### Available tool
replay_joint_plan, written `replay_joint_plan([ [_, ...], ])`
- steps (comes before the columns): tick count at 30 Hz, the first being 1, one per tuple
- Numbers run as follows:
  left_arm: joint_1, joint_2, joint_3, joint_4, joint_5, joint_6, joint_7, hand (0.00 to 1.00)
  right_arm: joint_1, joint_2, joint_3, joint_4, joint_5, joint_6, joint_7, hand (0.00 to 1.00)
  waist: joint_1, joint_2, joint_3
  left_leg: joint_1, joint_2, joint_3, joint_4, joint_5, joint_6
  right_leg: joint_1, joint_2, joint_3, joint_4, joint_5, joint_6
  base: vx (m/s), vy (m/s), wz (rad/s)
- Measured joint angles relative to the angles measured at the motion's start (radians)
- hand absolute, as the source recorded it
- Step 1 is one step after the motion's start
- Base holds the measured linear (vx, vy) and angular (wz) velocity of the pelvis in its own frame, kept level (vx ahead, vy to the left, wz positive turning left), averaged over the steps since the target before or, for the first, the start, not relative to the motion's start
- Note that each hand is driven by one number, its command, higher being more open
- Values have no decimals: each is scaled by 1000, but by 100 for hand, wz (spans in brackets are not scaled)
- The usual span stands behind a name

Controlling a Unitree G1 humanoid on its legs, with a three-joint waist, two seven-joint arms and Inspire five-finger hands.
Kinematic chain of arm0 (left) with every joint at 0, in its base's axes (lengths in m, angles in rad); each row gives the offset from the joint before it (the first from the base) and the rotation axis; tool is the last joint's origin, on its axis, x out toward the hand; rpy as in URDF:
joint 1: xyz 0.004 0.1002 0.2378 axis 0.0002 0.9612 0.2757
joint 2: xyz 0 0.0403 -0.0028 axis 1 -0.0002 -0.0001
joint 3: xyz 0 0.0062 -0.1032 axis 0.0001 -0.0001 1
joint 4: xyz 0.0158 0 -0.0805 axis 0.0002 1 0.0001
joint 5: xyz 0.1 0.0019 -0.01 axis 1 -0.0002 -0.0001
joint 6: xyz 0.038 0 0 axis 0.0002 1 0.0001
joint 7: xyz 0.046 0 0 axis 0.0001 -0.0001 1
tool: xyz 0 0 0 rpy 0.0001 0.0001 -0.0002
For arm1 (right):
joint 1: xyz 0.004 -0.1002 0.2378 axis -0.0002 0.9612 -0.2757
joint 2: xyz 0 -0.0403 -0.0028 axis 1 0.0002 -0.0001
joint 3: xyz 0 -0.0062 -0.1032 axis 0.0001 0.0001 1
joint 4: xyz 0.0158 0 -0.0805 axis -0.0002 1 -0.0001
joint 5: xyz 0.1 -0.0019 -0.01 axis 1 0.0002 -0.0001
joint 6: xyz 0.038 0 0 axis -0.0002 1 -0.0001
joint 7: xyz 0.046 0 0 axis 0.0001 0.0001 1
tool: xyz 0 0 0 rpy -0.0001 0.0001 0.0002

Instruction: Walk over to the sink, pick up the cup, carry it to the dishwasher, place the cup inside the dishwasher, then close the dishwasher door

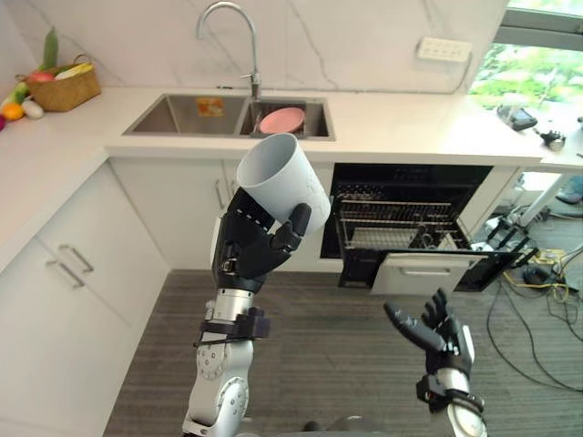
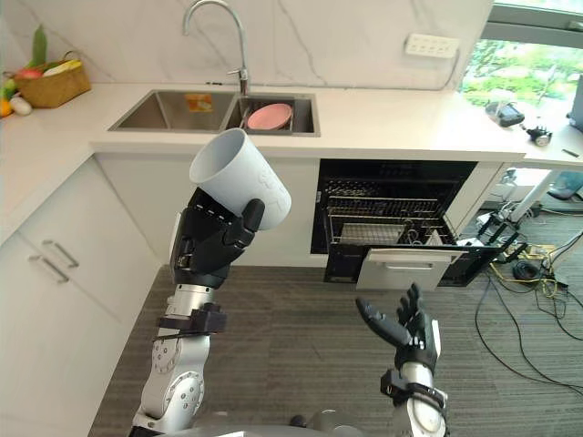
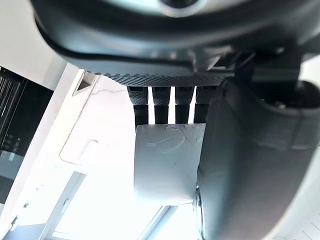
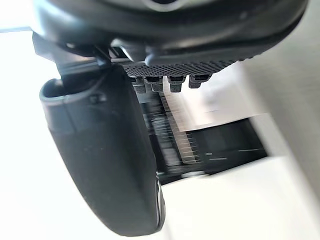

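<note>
— Nearest you, your left hand (image 1: 250,246) is raised in front of the cabinets. Its fingers and thumb are curled round the lower half of the cup (image 1: 278,177), which sits tilted above the palm.

— The wrist view agrees: you have fingers (image 3: 161,105) on one side of the wall and the thumb (image 3: 250,165) on the other. Treat the cup as light and stiff, with a smooth wall that may slide if you slacken. If it is ceramic, it could chip against metal. You see no handle, so grip round the body.

— Your right hand (image 1: 437,332) hangs low over the floor, fingers spread, holding nothing.

— Further out, the dishwasher (image 1: 401,177) stands open with a wire rack (image 1: 396,218) showing. The sink (image 1: 182,114) lies behind the cup, with a pink dish (image 1: 282,119) in it.

— Now the doubtful parts. The cup's raised end is its open mouth, but the hand hides its lower end. The rack's slots are too fine to pick out. Which low panel is the door is also unclear.
</note>
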Motion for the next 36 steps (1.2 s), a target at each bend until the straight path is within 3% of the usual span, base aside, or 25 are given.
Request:
replay_joint_plan([
  [1, -1, 0, 0, 0, 1, -15, 8, 0, -15, -8, 9, -25, -2, -1, 4, 100, -1, -2, 1, -8, -3, 18, -80, -26, 3, 18, 0, 27, -7, 2, 4, 301, 64, -117],
  [3, -17, 0, -14, 0, 24, -50, 66, 0, -66, -41, 29, -89, -3, -4, 35, 100, -2, -5, 1, 30, -32, 48, -444, -61, -1, 64, -3, 110, -20, 7, 17, 400, 154, -117],
  [4, -41, 2, -19, 5, 48, -75, 118, 0, -108, -71, 45, -117, -3, -7, 63, 100, -8, -6, 1, 77, -69, 25, -732, -42, -22, 84, -11, 163, -27, -1, 32, 465, 269, -123],
  [5, -83, 4, -27, 12, 81, -83, 174, 0, -131, -91, 56, -148, -3, -7, 90, 100, -17, -7, 1, 102, -101, -20, -906, 37, -36, 106, -26, 204, -28, -21, 59, 378, 268, -113],
  [7, -122, 8, -30, 14, 130, -109, 240, 0, -116, -109, 74, -236, -3, 11, 112, 100, -30, -16, -4, 136, -126, -35, -984, 131, -34, 127, -52, 257, -23, -59, 98, 358, 316, -83],
  [8, -146, 13, -25, 14, 167, -127, 268, 0, -95, -114, 75, -295, -3, 20, 126, 100, -45, -15, -20, 143, -142, -22, -981, 193, -11, 127, -69, 281, -3, -95, 123, 362, 335, -62],
  [9, -158, 23, -16, 16, 187, -139, 279, 0, -88, -108, 76, -311, -3, 30, 133, 100, -55, -33, -29, 148, -163, -3, -972, 178, -3, 122, -94, 290, 15, -120, 134, 366, 337, -38],
  [11, -212, 67, 48, 16, 227, -160, 292, 0, -49, -109, 64, -357, -3, 79, 154, 100, -71, -92, -64, 155, -236, 36, -969, 113, 29, 79, -173, 288, 99, -174, 188, 348, 283, -26],
  [12, -218, 70, 79, 16, 218, -168, 286, 0, -49, -106, 60, -357, -3, 96, 158, 100, -72, -96, -65, 165, -242, 53, -972, 102, 37, 49, -182, 278, 162, -178, 196, 351, 270, -56],
  [14, -212, 78, 213, 12, 196, -188, 276, 0, -48, -50, 54, -335, 1, 134, 170, 100, -66, -107, -49, 251, -259, 121, -999, 56, 51, -118, -241, 179, 530, -152, 289, 276, 228, -80],
  [15, -194, 77, 268, 11, 195, -194, 279, 0, -33, -18, 50, -317, 1, 135, 179, 100, -77, -106, -41, 300, -261, 136, -1007, 35, 61, -156, -269, 125, 628, -155, 281, 225, 181, -46],
  [17, -141, 78, 307, -14, 188, -216, 274, 0, 46, 22, 42, -317, 1, 133, 182, 100, -93, -86, -58, 339, -240, 149, -1009, 3, 55, -210, -286, 40, 600, -159, 267, 233, 151, -21],
  [20, -65, 74, 309, -88, 100, -268, 218, 0, 94, 60, 42, -329, -3, 128, 188, 100, -101, -91, -60, 381, -223, 176, -1024, -18, 31, -255, -280, -46, 273, -126, 246, 326, 44, -26],
  [21, -35, 68, 306, -88, 76, -264, 198, 0, 108, 77, 48, -348, -12, 121, 191, 100, -109, -91, -60, 400, -220, 179, -1025, -30, 13, -241, -268, -65, 102, -7, 209, 283, -14, -10],
  [23, 12, 43, 293, -81, 77, -248, 189, 0, 114, 72, 60, -375, -27, 98, 188, 100, -109, -81, -59, 441, -205, 185, -1023, -73, -10, -212, -245, -71, 27, 159, 177, 339, -50, -15],
  [26, 61, -14, 222, -80, 76, -183, 171, 0, 117, 48, 70, -407, -41, 78, 176, 100, -100, -36, -53, 454, -162, 185, -1032, -84, -26, -179, -196, -83, -23, 159, 171, 335, -104, -9],
  [31, 76, -40, 165, -77, 78, -116, 120, 0, 97, 42, 81, -451, -31, 68, 149, 100, -84, -22, -45, 483, -142, 184, -1052, -86, -30, -138, -168, -92, -64, 143, 166, 94, -43, 2],
  [33, 92, -33, 160, -77, 79, -109, 110, 0, 83, 43, 87, -455, -31, 62, 148, 100, -76, -13, -38, 476, -122, 180, -987, -106, -58, -117, -161, -96, -68, 108, 164, 27, -27, 4],
  [35, 149, -37, 153, -78, 78, -102, 88, 0, 85, 37, 103, -473, -28, 62, 148, 100, -58, -10, -35, 316, -62, 127, -599, -106, -38, -58, -161, -97, -123, 104, 159, 25, -70, 3],
  [36, 160, -37, 152, -78, 79, -102, 77, 0, 83, 30, 103, -486, -18, 62, 149, 100, -52, 2, -31, 270, -43, 116, -496, -95, -25, -43, -155, -95, -137, 105, 156, 82, -33, -7],
])
